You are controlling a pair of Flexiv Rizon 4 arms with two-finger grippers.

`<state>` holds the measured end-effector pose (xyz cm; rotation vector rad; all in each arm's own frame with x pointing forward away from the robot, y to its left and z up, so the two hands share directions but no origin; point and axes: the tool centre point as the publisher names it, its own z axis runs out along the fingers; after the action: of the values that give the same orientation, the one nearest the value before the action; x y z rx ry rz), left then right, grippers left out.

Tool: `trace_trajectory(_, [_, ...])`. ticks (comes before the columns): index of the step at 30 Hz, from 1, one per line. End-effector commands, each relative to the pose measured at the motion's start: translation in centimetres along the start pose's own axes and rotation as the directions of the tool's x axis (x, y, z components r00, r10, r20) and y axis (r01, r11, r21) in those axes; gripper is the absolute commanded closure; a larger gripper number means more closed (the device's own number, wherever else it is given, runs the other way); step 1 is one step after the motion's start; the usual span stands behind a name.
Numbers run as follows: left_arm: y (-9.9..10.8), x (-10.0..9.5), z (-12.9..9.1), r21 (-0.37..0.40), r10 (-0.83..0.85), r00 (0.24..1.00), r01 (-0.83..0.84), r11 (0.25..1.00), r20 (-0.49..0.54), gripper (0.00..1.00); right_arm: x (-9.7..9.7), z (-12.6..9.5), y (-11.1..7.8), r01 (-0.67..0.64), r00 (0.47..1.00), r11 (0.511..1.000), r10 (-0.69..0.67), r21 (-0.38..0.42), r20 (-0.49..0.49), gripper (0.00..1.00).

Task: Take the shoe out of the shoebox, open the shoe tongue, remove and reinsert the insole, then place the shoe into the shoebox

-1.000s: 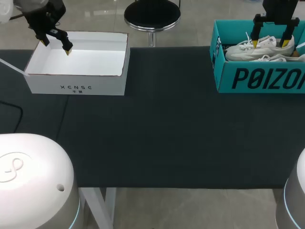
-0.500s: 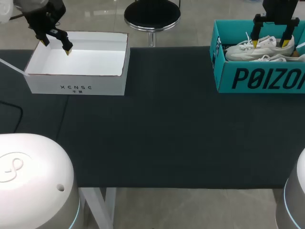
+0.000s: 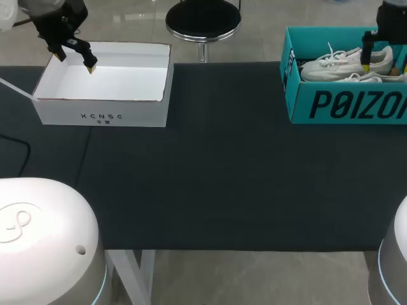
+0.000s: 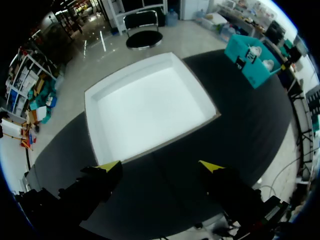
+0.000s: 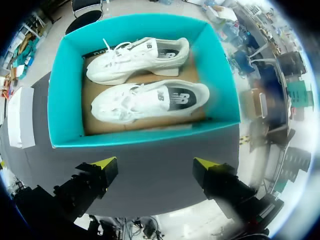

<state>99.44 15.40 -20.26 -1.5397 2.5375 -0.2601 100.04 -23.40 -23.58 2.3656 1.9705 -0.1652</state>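
Observation:
A teal shoebox (image 3: 343,105) stands at the table's far right corner with two white sneakers standing upright in it. In the right wrist view the shoebox (image 5: 57,85) shows one sneaker (image 5: 137,60) by the far wall and the other sneaker (image 5: 150,102) closer to me. My right gripper (image 5: 155,163) is open and empty, above the box's near wall; the head view shows one fingertip (image 3: 367,65) over the shoes (image 3: 340,63). My left gripper (image 3: 73,60) hangs open and empty over the white box's far left corner.
An open white box (image 3: 105,114) sits at the table's far left, empty inside (image 4: 150,110). Black cloth (image 3: 222,178) covers the table between the two boxes.
My right gripper has shifted to the right over the shoebox, so only one finger now shows in the head view. The left arm has not moved.

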Motion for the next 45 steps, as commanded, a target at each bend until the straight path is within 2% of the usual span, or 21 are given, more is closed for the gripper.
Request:
trace_trajectory(1, [0.0, 0.0, 0.0, 0.000, 0.001, 1.000, -0.001, 1.000, 0.001, 0.00, -1.9, 1.0, 0.3, -0.030, 0.999, 1.000, 0.030, 0.002, -0.016, 0.00])
trace_trajectory(11, [0.0, 0.0, 0.0, 0.000, 0.001, 1.000, -0.001, 1.000, 0.001, 0.00, -4.4, 1.1, 3.1, -0.050, 0.999, 0.996, 0.050, -0.068, -0.006, 0.00])
trace_trajectory(15, [0.0, 0.0, 0.0, 0.000, 0.001, 1.000, -0.001, 1.000, 0.001, 0.00, -4.9, 1.6, 4.5, -0.015, 1.000, 0.995, 0.016, -0.097, 0.010, 0.00])
trace_trajectory(19, [0.0, 0.0, 0.0, 0.000, 0.001, 1.000, -0.001, 1.000, 0.001, 0.00, -5.4, 2.9, 5.9, 0.007, 1.000, 0.995, -0.006, -0.097, 0.013, 0.00])
trace_trajectory(26, [0.0, 0.0, 0.0, 0.000, 0.001, 1.000, -0.001, 1.000, 0.001, 0.00, -6.9, 4.9, 7.7, 0.007, 0.999, 0.994, -0.012, -0.105, -0.041, 0.00])
trace_trajectory(37, [0.0, 0.0, 0.0, 0.000, 0.001, 1.000, -0.001, 1.000, 0.001, 0.00, -8.4, 7.3, 10.1, 0.046, 0.998, 0.994, -0.050, -0.095, -0.031, 0.00])
trace_trajectory(45, [0.0, 0.0, 0.0, 0.000, 0.001, 1.000, -0.001, 1.000, 0.001, 0.00, -9.2, 9.8, 10.3, 0.051, 0.997, 0.997, -0.054, -0.065, -0.052, 0.00])
